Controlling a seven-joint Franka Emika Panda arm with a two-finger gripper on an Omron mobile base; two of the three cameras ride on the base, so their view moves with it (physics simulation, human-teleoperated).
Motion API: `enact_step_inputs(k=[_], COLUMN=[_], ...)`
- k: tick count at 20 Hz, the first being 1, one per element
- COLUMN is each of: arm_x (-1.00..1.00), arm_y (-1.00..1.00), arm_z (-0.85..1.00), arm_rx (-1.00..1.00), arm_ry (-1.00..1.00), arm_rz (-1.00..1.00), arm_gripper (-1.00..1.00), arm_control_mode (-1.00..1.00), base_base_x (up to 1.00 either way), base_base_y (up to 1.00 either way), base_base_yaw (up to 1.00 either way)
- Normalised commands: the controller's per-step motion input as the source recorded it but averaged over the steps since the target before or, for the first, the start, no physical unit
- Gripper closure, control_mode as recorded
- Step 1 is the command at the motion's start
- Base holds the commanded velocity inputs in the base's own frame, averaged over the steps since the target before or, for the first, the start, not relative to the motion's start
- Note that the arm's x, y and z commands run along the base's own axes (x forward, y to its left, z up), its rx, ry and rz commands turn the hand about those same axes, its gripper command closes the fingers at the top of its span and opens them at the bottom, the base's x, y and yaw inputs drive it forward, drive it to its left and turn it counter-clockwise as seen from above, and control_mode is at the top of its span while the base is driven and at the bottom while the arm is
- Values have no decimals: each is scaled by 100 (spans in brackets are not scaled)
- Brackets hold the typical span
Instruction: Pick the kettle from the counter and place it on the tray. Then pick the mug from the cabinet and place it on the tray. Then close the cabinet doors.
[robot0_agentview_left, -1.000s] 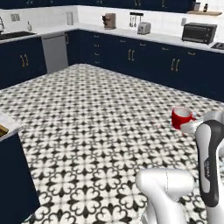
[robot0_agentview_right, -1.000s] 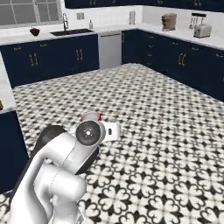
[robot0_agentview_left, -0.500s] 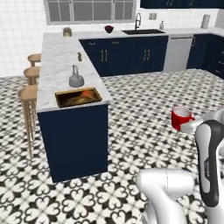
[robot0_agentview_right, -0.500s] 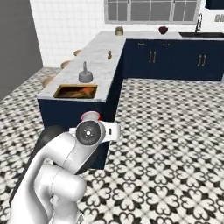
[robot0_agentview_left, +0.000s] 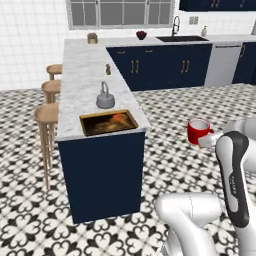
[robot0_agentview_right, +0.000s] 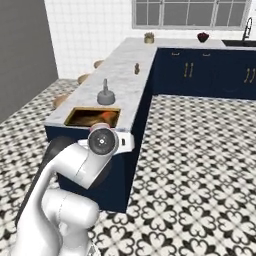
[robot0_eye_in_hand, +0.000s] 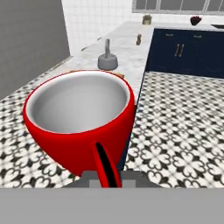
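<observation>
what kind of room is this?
A rendered home kitchen, most likely: a marbled counter over navy cabinets, a sink with a faucet under a window, and wooden bar stools along the peninsula.

The counter (robot0_agentview_left: 85, 75) — a long white-grey marbled top over a navy blue base — runs away from the camera and turns a corner at the far end. Near its front end lies the tray (robot0_agentview_left: 108, 122), flat on the stone. Just behind the tray stands the kettle (robot0_agentview_left: 105, 98), upright — apart from it. Farther back sit a small brown bottle (robot0_agentview_left: 107, 69), a tan pot (robot0_agentview_left: 92, 38) and a dark red bowl (robot0_agentview_left: 141, 35).
</observation>
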Motion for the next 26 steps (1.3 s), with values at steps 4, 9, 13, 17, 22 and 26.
enact_step_inputs(k=[4, 9, 13, 17, 22, 26], arm_x=[0, 0, 0, 0, 0, 0], arm_y=[0, 0, 0, 0, 0, 0], arm_z=[0, 0, 0, 0, 0, 0], arm_rx=[0, 0, 0, 0, 0, 0], arm_ry=[0, 0, 0, 0, 0, 0], arm_rz=[0, 0, 0, 0, 0, 0], arm_gripper=[100, 100, 100, 100, 100, 100], arm_control_mode=[100, 100, 100, 100, 100, 100], base_base_x=[37, 48, 74, 80, 65, 46], base_base_y=[92, 86, 50, 10, 0, 0], base_base_yaw=[0, 0, 0, 0, 3, 10])
